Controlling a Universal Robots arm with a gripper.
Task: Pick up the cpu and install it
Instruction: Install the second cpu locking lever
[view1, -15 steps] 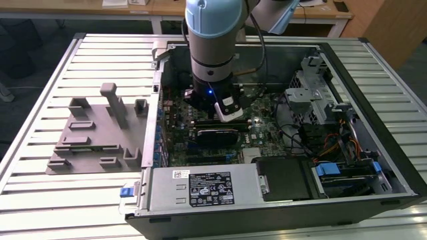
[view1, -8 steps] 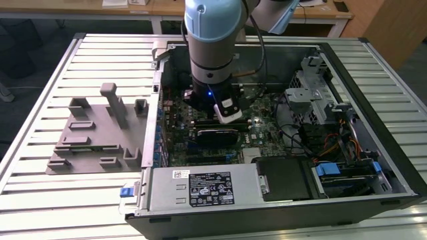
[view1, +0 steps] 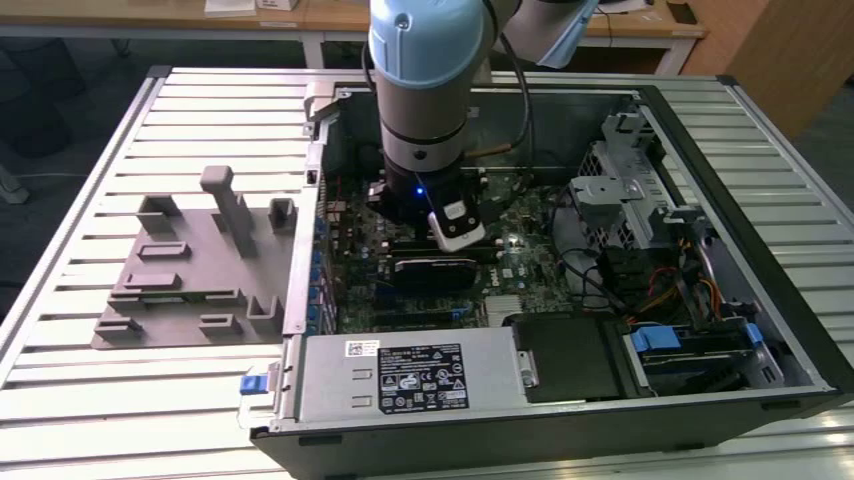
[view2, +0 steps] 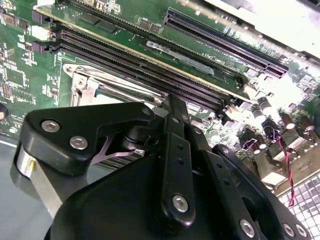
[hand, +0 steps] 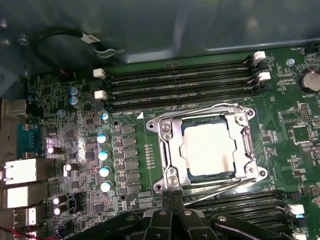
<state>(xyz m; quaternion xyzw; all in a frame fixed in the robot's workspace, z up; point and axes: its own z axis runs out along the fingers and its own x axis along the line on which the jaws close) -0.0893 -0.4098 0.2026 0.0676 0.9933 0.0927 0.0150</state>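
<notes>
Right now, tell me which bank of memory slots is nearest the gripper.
The bank on the gripper's side of the cpu; the other bank lies beyond the cpu, by the case wall.

Cpu (hand: 208, 148) sits in socket frame (hand: 167, 150) on motherboard (hand: 132, 150) btwn memory slots (hand: 180, 85), w/ gripper (hand: 172, 200) just beside frame.

Slatted metal table (view1: 80, 400) carries open computer case (view1: 747, 330) and grey plastic holder fixture (view1: 187, 280), side by side.
</notes>
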